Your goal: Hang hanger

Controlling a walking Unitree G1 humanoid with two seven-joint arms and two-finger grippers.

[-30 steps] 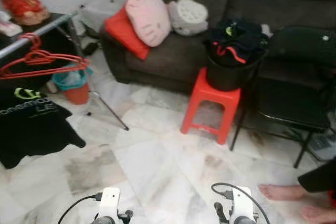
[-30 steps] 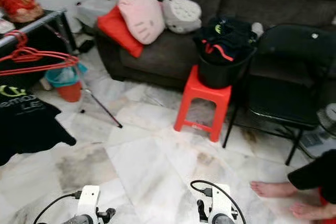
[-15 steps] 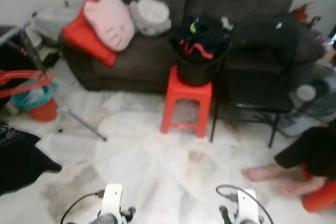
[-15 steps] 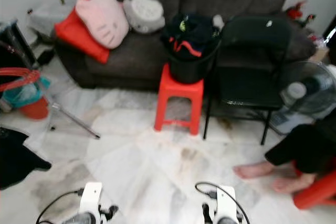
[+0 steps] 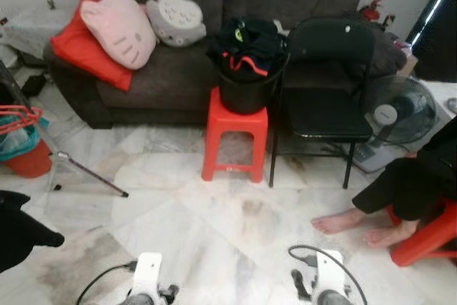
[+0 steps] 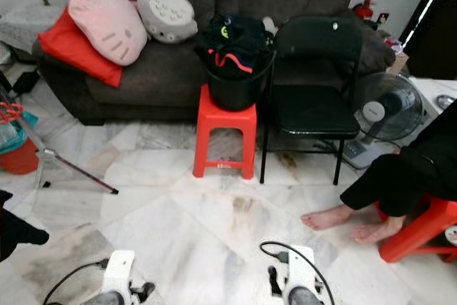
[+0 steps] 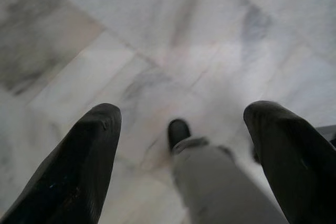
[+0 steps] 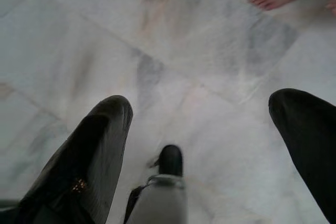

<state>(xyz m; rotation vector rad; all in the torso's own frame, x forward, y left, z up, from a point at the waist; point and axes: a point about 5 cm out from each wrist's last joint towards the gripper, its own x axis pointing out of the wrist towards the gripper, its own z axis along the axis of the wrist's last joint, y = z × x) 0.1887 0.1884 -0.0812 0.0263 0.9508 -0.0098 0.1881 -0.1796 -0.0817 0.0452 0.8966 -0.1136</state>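
Note:
Red hangers hang at the far left edge on a drying rack whose leg slants across the floor. A black bucket heaped with dark clothes sits on a red stool in front of the sofa. Both arms hang low at the bottom of the eye views. My left gripper is open over bare marble floor. My right gripper is open too, above the floor, with nothing between its fingers.
A dark sofa with cushions lies ahead. A black folding chair and a fan stand to the right. A seated person's bare feet and a red stool are at the right. A black shirt hangs at the left.
The camera has swung to the right: the rack, hangers and black shirt slid to the left edge, and the chair, fan and seated person came more fully into view. Both arms stay low.

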